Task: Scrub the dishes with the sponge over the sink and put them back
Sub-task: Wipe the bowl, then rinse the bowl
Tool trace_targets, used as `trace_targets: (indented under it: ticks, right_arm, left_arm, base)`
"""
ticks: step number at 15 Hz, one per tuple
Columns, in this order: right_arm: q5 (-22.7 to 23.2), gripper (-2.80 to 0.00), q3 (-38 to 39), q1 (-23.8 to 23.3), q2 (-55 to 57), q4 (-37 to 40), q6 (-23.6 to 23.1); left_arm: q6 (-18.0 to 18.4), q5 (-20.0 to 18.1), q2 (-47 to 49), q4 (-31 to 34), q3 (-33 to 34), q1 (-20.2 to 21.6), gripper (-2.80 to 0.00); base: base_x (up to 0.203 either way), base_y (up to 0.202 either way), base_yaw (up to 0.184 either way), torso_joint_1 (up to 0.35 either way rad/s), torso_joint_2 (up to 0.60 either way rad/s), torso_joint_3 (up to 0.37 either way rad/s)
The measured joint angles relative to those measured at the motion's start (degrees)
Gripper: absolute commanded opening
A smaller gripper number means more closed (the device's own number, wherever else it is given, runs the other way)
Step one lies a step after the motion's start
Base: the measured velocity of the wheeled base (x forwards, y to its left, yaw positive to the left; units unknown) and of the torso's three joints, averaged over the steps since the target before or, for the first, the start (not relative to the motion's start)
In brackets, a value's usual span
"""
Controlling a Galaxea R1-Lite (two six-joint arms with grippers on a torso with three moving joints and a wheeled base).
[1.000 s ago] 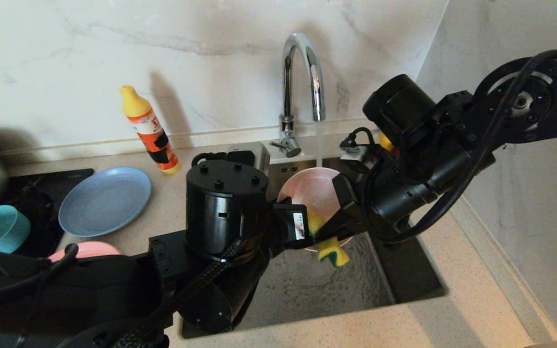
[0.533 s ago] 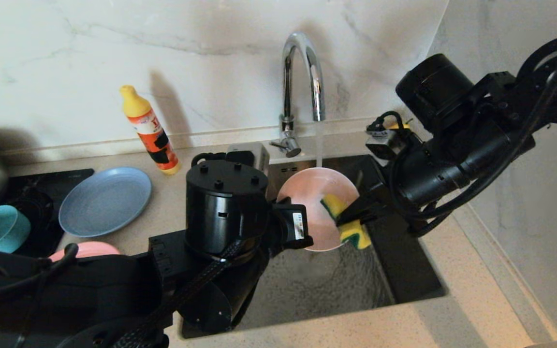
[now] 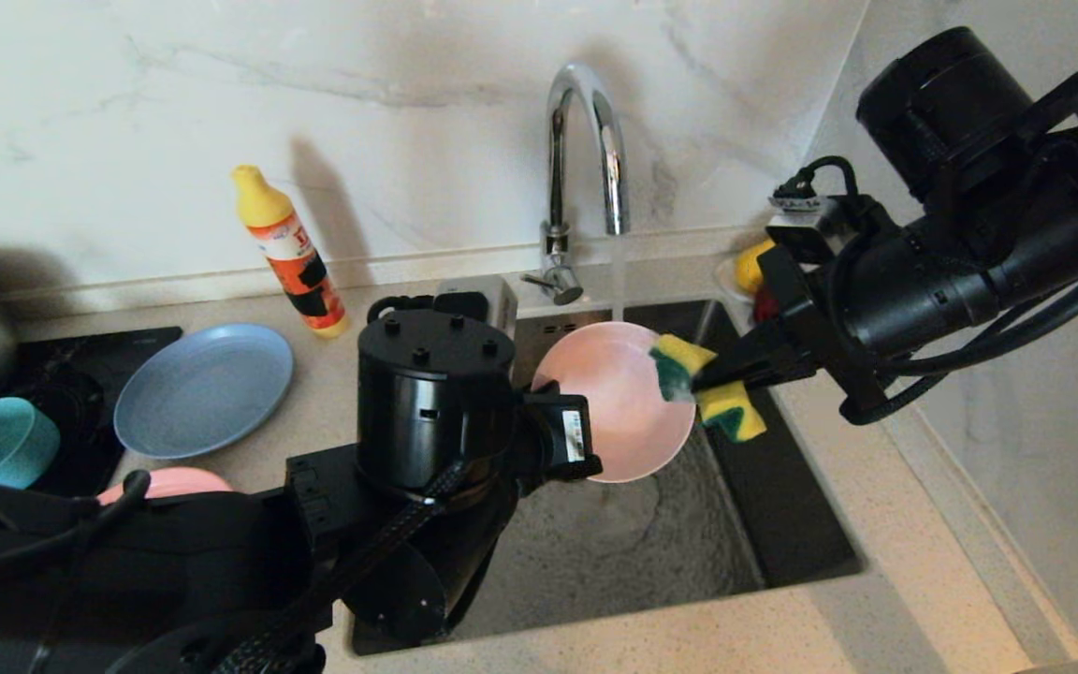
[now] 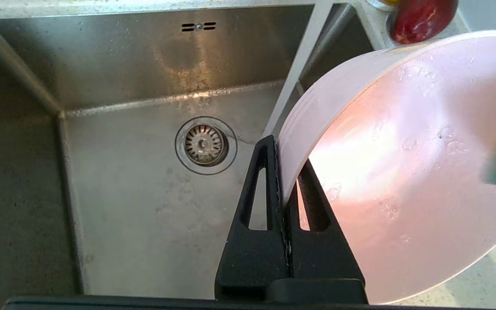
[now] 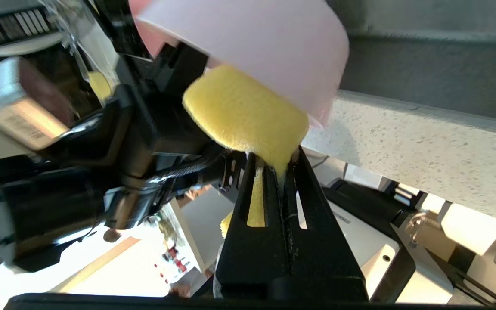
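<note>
Water runs from the faucet (image 3: 586, 140) while your left end effector (image 4: 283, 172) pinches the rim of the pale pink bowl (image 3: 616, 398), holding it tilted over the sink (image 3: 782, 524). Your right end effector (image 3: 703, 379) clamps the sponge (image 3: 712, 388), its green face against the bowl's far rim.

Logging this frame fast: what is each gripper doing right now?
Left gripper: shut on the pink bowl rim, over the sink.
Right gripper: shut on the sponge, at the bowl's rim.
</note>
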Motion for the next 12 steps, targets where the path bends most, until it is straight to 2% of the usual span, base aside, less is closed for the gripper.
trace_targets:
  ticks: [5, 7, 9, 12]
  right_arm:
    - [0.1, -2.8, 0.22, -2.52, -2.5, 0.55, -0.19]
    - [0.22, -2.8, 0.27, -3.46, -3.66, 1.0, -0.24]
    - [0.33, -2.8, 0.74, -4.34, -5.19, 1.5, -0.44]
    - [0.45, -2.8, 2.0, -4.7, -7.48, 2.24, -0.79]
  left_arm:
    - [-0.09, -0.06, -0.07, 0.1, 0.28, 1.52, -2.8]
    - [-0.3, -0.28, 0.12, 1.2, -0.21, 3.79, -2.8]
    - [-2.27, -0.52, 1.08, 4.71, -1.89, 7.46, -2.8]
    - [-6.91, -0.63, 2.82, 14.12, -6.2, 10.93, -2.8]
  base:
    - [0.0, 0.0, 0.0, 0.0, 0.0, 0.0]
    - [0.0, 0.0, 0.0, 0.0, 0.0, 0.0]
    - [0.0, 0.0, 0.0, 0.0, 0.0, 0.0]
    - [0.0, 0.0, 0.0, 0.0, 0.0, 0.0]
